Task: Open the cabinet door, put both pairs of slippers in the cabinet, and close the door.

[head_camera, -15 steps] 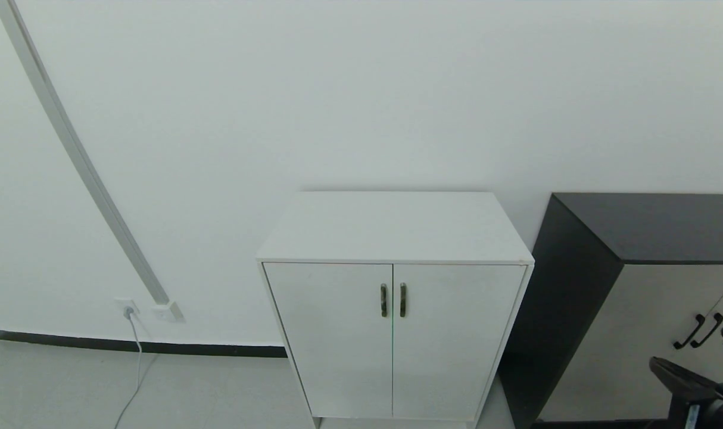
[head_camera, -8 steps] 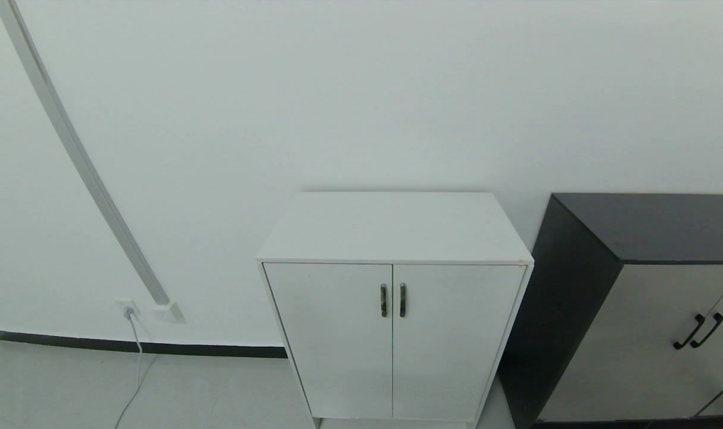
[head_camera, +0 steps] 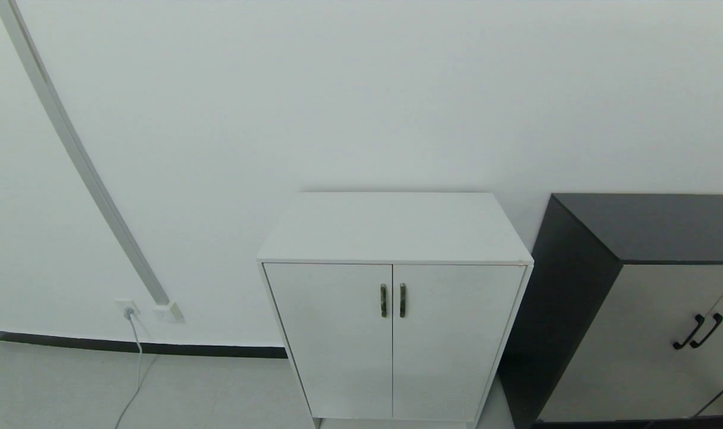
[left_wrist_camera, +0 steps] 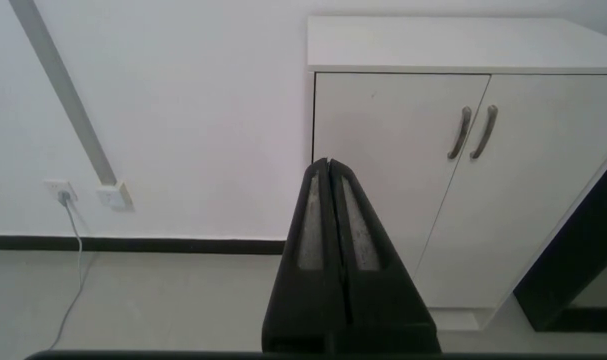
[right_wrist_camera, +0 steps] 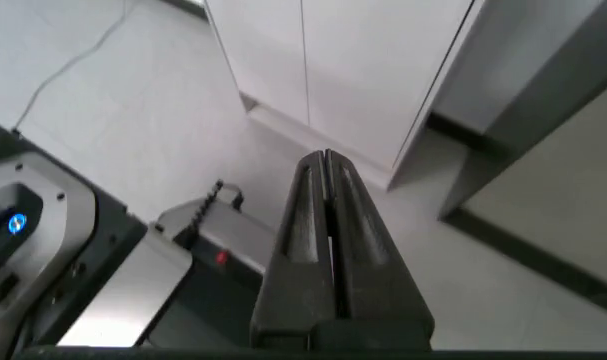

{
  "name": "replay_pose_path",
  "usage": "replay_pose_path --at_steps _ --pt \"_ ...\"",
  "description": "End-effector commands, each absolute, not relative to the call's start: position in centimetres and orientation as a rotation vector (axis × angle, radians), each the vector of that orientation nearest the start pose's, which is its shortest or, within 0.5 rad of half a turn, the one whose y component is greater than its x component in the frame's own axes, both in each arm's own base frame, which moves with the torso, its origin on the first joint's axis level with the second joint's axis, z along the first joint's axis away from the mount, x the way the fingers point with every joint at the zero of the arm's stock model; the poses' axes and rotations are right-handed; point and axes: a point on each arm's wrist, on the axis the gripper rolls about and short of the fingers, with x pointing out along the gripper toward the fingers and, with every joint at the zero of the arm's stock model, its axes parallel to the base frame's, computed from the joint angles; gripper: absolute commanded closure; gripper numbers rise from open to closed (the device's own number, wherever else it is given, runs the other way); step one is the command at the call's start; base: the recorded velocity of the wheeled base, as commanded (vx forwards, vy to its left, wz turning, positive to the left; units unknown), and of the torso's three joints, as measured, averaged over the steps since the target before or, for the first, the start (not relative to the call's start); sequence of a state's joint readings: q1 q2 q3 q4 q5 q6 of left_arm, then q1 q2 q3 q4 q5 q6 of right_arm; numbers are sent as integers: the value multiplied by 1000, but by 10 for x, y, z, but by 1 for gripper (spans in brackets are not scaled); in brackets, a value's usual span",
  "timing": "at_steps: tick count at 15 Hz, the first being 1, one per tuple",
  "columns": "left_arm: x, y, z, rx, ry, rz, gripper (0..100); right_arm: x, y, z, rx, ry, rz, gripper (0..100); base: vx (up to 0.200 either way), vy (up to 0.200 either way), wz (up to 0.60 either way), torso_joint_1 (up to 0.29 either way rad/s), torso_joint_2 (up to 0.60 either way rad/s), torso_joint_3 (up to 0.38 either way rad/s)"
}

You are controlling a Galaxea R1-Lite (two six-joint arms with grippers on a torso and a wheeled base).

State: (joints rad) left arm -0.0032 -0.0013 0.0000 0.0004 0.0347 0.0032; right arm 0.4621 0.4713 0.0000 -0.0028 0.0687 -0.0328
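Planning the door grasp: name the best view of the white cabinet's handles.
Head view: the handles face it squarely, side by side at the door seam. The left wrist view shows them obliquely. The right wrist view catches the lower doors.

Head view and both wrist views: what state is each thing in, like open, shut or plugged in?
white cabinet: both doors shut
black cabinet: doors shut
plug: pushed into the wall socket
left end effector: shut, holding nothing
right end effector: shut, holding nothing
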Motion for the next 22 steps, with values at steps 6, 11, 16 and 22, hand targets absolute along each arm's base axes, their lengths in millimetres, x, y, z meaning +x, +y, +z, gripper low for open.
replay_pose_path --at_steps 6,11,16,22 --pt "-23 1 75 2 0 32 100 0 2 79 -46 293 230 100 0 0 0 0 0 0" --pt "-23 1 75 0 0 34 100 -13 2 78 -22 128 35 100 0 0 0 0 0 0" --pt "-23 1 75 0 0 34 100 -18 2 77 11 60 26 100 0 0 0 0 0 0" --pt "-23 1 75 -2 0 34 100 -22 1 76 46 -2 63 100 0 0 0 0 0 0"
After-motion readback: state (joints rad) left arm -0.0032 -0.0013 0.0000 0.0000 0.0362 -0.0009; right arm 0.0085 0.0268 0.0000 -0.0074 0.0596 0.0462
